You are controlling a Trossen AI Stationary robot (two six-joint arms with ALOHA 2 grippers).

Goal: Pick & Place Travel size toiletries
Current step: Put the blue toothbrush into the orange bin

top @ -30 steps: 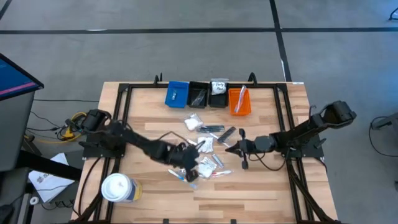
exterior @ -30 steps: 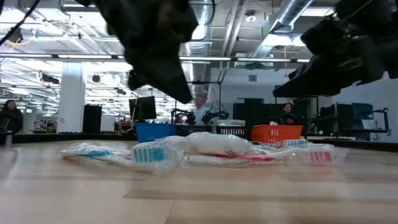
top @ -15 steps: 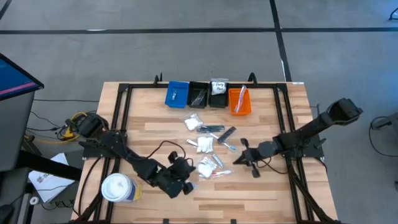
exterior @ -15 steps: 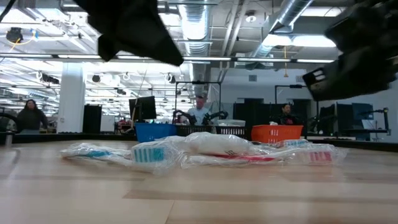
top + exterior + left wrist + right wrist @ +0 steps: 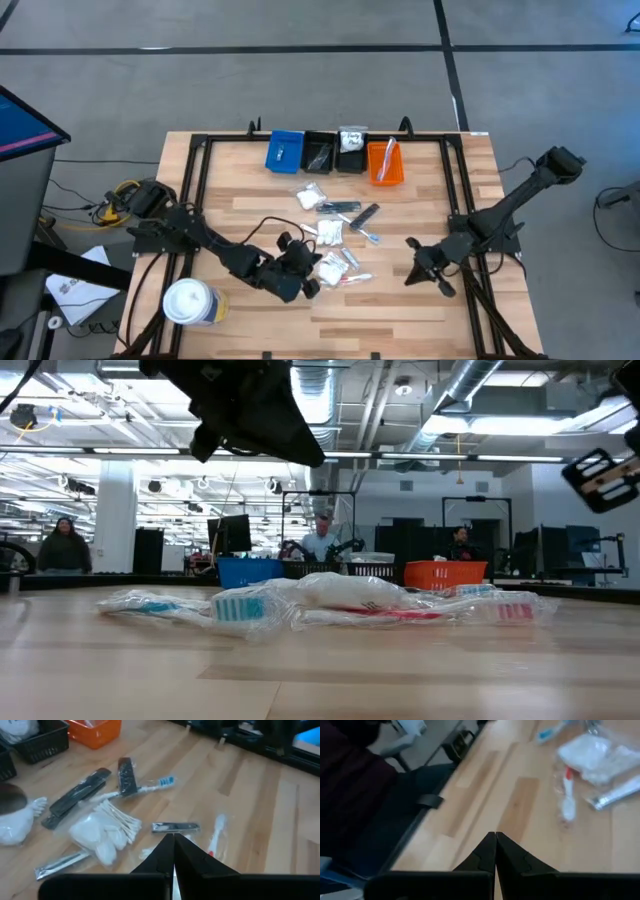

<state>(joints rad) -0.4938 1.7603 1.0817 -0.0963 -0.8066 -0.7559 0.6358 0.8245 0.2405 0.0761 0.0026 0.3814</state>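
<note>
The travel size toiletries (image 5: 335,238) lie in a loose heap on the middle of the wooden table (image 5: 260,210): clear sachets, black combs (image 5: 75,797), cotton swabs (image 5: 107,825) and toothbrushes (image 5: 150,786). My left gripper (image 5: 312,268) hangs shut just near and left of the heap, above the table, with nothing between its fingers (image 5: 173,842). My right gripper (image 5: 410,276) is shut and holds nothing, well to the right of the heap, raised off the table (image 5: 495,840). In the low view the heap (image 5: 330,600) rests flat on the table, with my left gripper above it.
A row of small bins stands at the far edge: blue (image 5: 286,150), two black (image 5: 320,152) and orange (image 5: 385,162). A white tub (image 5: 190,303) stands at the near left corner. Bare wood lies near and to the right of the heap. People show in the room behind.
My left gripper has risen from the near left side of the heap and turned its wrist, staying shut. My right gripper has drawn back from the heap toward the table's right and near edges and risen, staying shut. The toiletries have not moved.
</note>
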